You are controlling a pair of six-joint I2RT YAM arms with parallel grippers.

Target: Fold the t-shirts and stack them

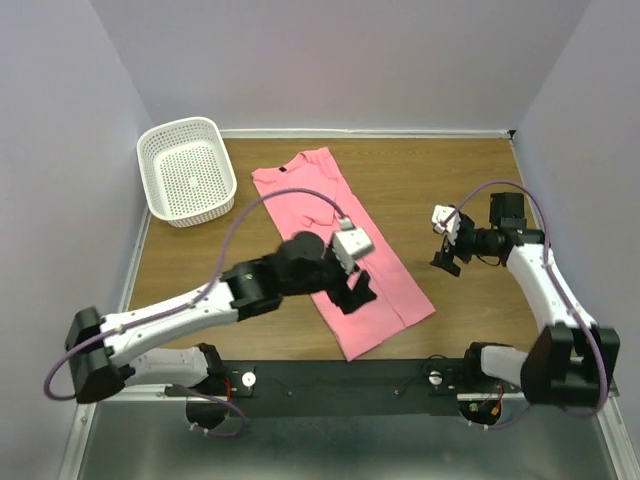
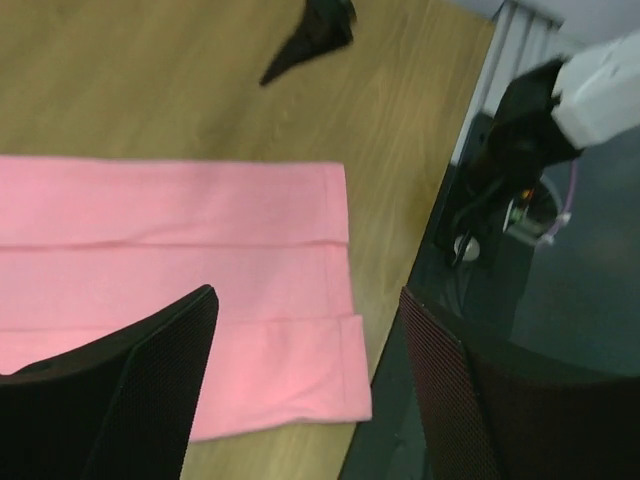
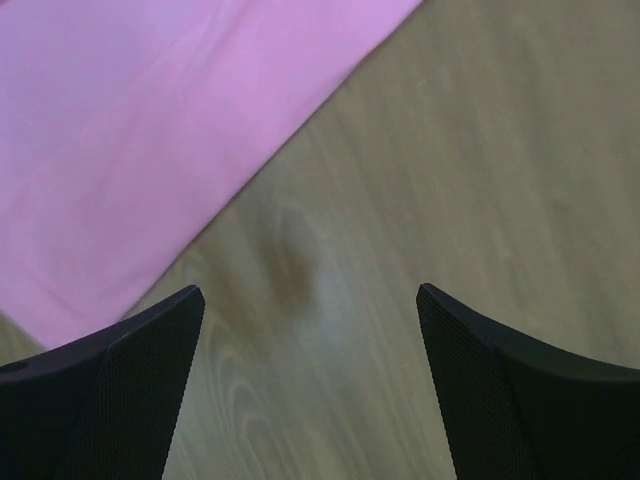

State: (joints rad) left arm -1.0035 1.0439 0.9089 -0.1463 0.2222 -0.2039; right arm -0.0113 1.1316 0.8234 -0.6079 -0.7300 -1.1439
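Pink t-shirt: lies flat mid-table as a long narrow strip set diagonally, collar end toward the far left, hem end toward the near edge. Both sides appear turned in over the middle; the left wrist view shows overlapped layers at the hem.
Stage, as judged: lengthwise folds look complete; the crosswise fold and the stacking are not yet done.
Left pincer: above the hem half of the strip, fingers spread wide, nothing between them. It does not touch the cloth. The position suits taking the hem end to carry it toward the collar.
Right pincer: over the wood just right of the shirt, also spread wide and holding nothing — its wrist view catches only the shirt's edge. It appears placed to keep off the cloth, or to take the hem's other corner.
White perforated basket: far-left corner, near the collar end, apart from it.
Risk, as judged: soft cloth — a one-corner lift may let the turned-in layers slip open.
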